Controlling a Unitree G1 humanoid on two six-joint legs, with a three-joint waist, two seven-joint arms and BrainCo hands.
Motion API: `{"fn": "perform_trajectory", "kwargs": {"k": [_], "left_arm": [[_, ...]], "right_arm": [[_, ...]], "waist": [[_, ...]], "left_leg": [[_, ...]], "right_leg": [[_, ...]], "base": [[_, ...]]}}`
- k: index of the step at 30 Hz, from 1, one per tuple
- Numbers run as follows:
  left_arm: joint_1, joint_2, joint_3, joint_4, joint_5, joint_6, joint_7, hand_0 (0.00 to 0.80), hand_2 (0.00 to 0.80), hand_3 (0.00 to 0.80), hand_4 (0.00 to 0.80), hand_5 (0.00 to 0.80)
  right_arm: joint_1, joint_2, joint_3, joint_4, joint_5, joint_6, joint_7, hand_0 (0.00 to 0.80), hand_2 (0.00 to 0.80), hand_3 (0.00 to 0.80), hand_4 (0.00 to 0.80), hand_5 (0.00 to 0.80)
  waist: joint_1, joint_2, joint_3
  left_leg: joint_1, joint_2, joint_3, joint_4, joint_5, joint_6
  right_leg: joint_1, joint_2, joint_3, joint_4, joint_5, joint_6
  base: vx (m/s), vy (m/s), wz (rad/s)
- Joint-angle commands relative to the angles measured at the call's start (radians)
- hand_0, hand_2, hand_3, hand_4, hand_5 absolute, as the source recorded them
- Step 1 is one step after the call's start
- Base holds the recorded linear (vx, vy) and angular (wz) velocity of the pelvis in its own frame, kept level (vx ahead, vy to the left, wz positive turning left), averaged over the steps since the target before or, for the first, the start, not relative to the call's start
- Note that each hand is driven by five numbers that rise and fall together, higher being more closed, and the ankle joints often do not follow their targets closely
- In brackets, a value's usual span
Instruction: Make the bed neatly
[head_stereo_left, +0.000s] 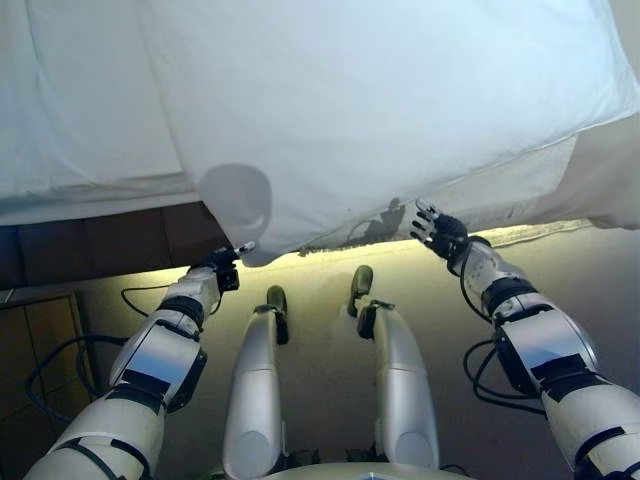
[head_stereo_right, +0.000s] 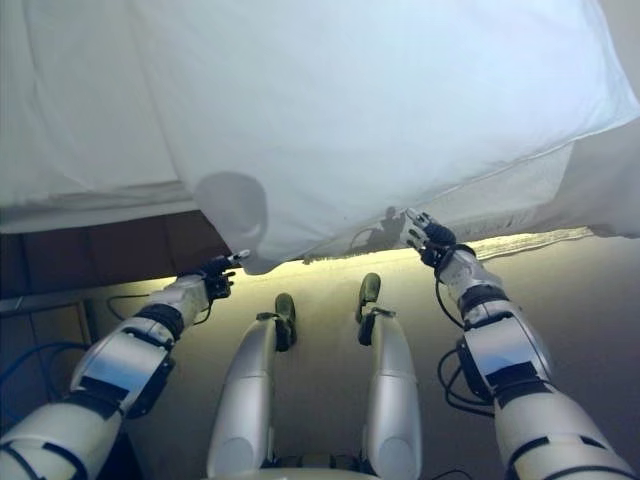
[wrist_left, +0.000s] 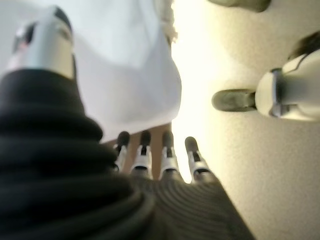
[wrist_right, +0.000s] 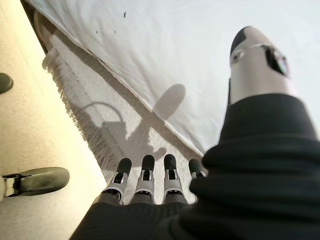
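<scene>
Fingers of left hand (head_stereo_left: 217, 272) and right hand (head_stereo_left: 437, 231) extend straight, empty, beside one white duvet (head_stereo_left: 380, 110).

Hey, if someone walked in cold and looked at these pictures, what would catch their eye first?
The big white duvet fills the upper part of the head views, its corner hanging over the bed's near edge. Both hands reach toward that edge with fingers straight and nothing held: the left hand just left of the hanging corner, the right hand further right by the fringed bed skirt. A bright yellowish strip of light runs along the floor under the bed.
</scene>
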Motion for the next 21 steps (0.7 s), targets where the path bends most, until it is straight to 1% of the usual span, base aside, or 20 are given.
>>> {"fn": "perform_trajectory", "kwargs": {"k": [1, 5, 6, 7, 8, 9, 11, 12, 13, 14, 15, 17, 19, 21], "left_arm": [[0.01, -0.009, 0.031, 0.045, -0.049, 0.01, 0.041, 0.0, 0.0, 0.0, 0.0, 0.0], [-0.011, 0.007, 0.032, 0.036, -0.067, 0.031, 0.067, 0.0, 0.0, 0.0, 0.0, 0.0], [-0.011, 0.007, 0.032, 0.03, -0.072, 0.073, 0.079, 0.0, 0.0, 0.0, 0.0, 0.0], [0.005, 0.001, 0.028, 0.026, -0.033, 0.044, 0.088, 0.0, 0.0, 0.0, 0.0, 0.0], [0.04, -0.007, 0.023, 0.015, -0.029, 0.01, 0.083, 0.0, 0.0, 0.0, 0.0, 0.0], [0.102, -0.021, 0.027, 0.003, -0.017, -0.047, 0.071, 0.0, 0.0, 0.0, 0.0, 0.0], [0.154, -0.032, 0.025, -0.015, -0.011, -0.084, 0.073, 0.0, 0.0, 0.0, 0.0, 0.0], [0.171, -0.037, 0.023, -0.028, -0.062, -0.061, 0.067, 0.0, 0.0, 0.0, 0.0, 0.0], [0.201, -0.048, 0.022, -0.045, 0.006, -0.153, 0.063, 0.0, 0.0, 0.0, 0.0, 0.0], [0.253, -0.066, 0.012, -0.068, -0.028, -0.151, 0.051, 0.0, 0.0, 0.0, 0.0, 0.0], [0.335, -0.082, 0.0, -0.089, -0.014, -0.234, 0.041, 0.0, 0.0, 0.0, 0.0, 0.0], [0.414, -0.082, -0.011, -0.126, -0.006, -0.299, 0.021, 0.0, 0.0, 0.0, 0.0, 0.0], [0.484, -0.071, -0.019, -0.176, -0.001, -0.339, 0.0, 0.0, 0.0, 0.0, 0.0, 0.0], [0.537, -0.059, -0.012, -0.224, 0.008, -0.35, -0.011, 0.0, 0.0, 0.0, 0.0, 0.0]], "right_arm": [[-0.006, -0.037, 0.034, -0.003, 0.008, -0.01, 0.011, 0.0, 0.0, 0.0, 0.0, 0.0], [-0.041, -0.049, 0.044, -0.025, 0.015, -0.02, 0.024, 0.0, 0.0, 0.0, 0.0, 0.0], [-0.05, -0.049, 0.045, -0.035, 0.02, -0.025, 0.016, 0.0, 0.0, 0.0, 0.0, 0.0], [-0.054, -0.051, 0.052, -0.047, 0.033, -0.038, 0.011, 0.0, 0.0, 0.0, 0.0, 0.0], [-0.052, -0.06, 0.052, -0.058, 0.044, -0.052, 0.013, 0.0, 0.0, 0.0, 0.0, 0.0], [-0.053, -0.069, 0.047, -0.081, 0.043, -0.066, 0.006, 0.0, 0.0, 0.0, 0.0, 0.0], [-0.059, -0.07, 0.043, -0.111, 0.036, -0.069, -0.012, 0.0, 0.0, 0.0, 0.0, 0.0], [-0.066, -0.068, 0.044, -0.129, 0.036, -0.068, -0.027, 0.0, 0.0, 0.0, 0.0, 0.0], [-0.079, -0.08, 0.05, -0.15, 0.059, -0.061, -0.047, 0.0, 0.0, 0.0, 0.0, 0.0], [-0.088, -0.098, 0.048, -0.159, 0.073, -0.06, -0.044, 0.0, 0.0, 0.0, 0.0, 0.0], [-0.101, -0.127, 0.042, -0.178, 0.09, -0.059, -0.038, 0.0, 0.0, 0.0, 0.0, 0.0], [-0.105, -0.153, 0.029, -0.211, 0.094, -0.066, -0.028, 0.0, 0.0, 0.0, 0.0, 0.0], [-0.106, -0.169, 0.009, -0.23, 0.078, -0.08, -0.008, 0.0, 0.0, 0.0, 0.0, 0.0], [-0.119, -0.181, -0.003, -0.251, 0.067, -0.074, 0.001, 0.0, 0.0, 0.0, 0.0, 0.0]], "waist": [[0.01, 0.046, -0.058], [0.015, 0.047, -0.063], [0.018, 0.047, -0.064], [0.023, 0.047, -0.067], [0.031, 0.05, -0.064], [0.042, 0.055, -0.058], [0.049, 0.058, -0.054], [0.054, 0.059, -0.054], [0.063, 0.06, -0.055], [0.071, 0.064, -0.056], [0.084, 0.068, -0.055], [0.096, 0.075, -0.048], [0.107, 0.089, -0.035], [0.118, 0.1, -0.024]], "left_leg": [[-0.077, -0.006, -0.023, -0.048, 0.06, 0.024], [-0.138, -0.013, -0.038, -0.003, 0.058, 0.027], [-0.151, -0.016, -0.041, 0.008, 0.058, 0.028], [-0.157, -0.024, -0.046, 0.005, 0.059, 0.03], [-0.156, -0.03, -0.051, 0.001, 0.058, 0.03], [-0.156, -0.036, -0.054, -0.009, 0.066, 0.028], [-0.168, -0.034, -0.055, 0.005, 0.068, 0.028], [-0.184, -0.035, -0.057, 0.03, 0.066, 0.031], [-0.194, -0.041, -0.062, 0.041, 0.061, 0.033], [-0.199, -0.048, -0.068, 0.041, 0.061, 0.034], [-0.191, -0.054, -0.074, 0.022, 0.066, 0.034], [-0.169, -0.057, -0.077, -0.012, 0.075, 0.029], [-0.147, -0.057, -0.075, -0.035, 0.079, 0.024], [-0.126, -0.06, -0.073, -0.043, 0.08, 0.024]], "right_leg": [[-0.037, -0.011, 0.06, 0.076, -0.07, 0.03], [-0.09, -0.007, 0.06, 0.136, -0.084, 0.02], [-0.1, -0.008, 0.058, 0.146, -0.086, 0.017], [-0.104, -0.006, 0.055, 0.142, -0.088, 0.013], [-0.103, -0.008, 0.052, 0.137, -0.091, 0.011], [-0.102, -0.01, 0.048, 0.129, -0.083, 0.016], [-0.108, -0.015, 0.043, 0.14, -0.077, 0.017], [-0.117, -0.018, 0.041, 0.161, -0.078, 0.014], [-0.124, -0.02, 0.037, 0.17, -0.084, 0.008], [-0.128, -0.022, 0.035, 0.17, -0.085, 0.007], [-0.125, -0.026, 0.029, 0.158, -0.082, 0.009], [-0.11, -0.028, 0.022, 0.133, -0.076, 0.012], [-0.089, -0.033, 0.017, 0.114, -0.076, 0.013], [-0.067, -0.038, 0.012, 0.106, -0.08, 0.01]], "base": [[0.005, 0.0, 0.09], [0.022, -0.025, 0.07], [0.012, -0.067, 0.05], [-0.006, -0.083, 0.08], [-0.027, -0.086, 0.11], [-0.018, -0.056, 0.1], [0.022, -0.039, 0.09], [0.044, -0.06, 0.11], [0.023, -0.074, 0.16], [-0.026, -0.079, 0.24], [-0.043, -0.052, 0.26], [-0.045, -0.01, 0.19], [-0.023, 0.027, 0.22], [-0.006, 0.062, 0.15]]}}
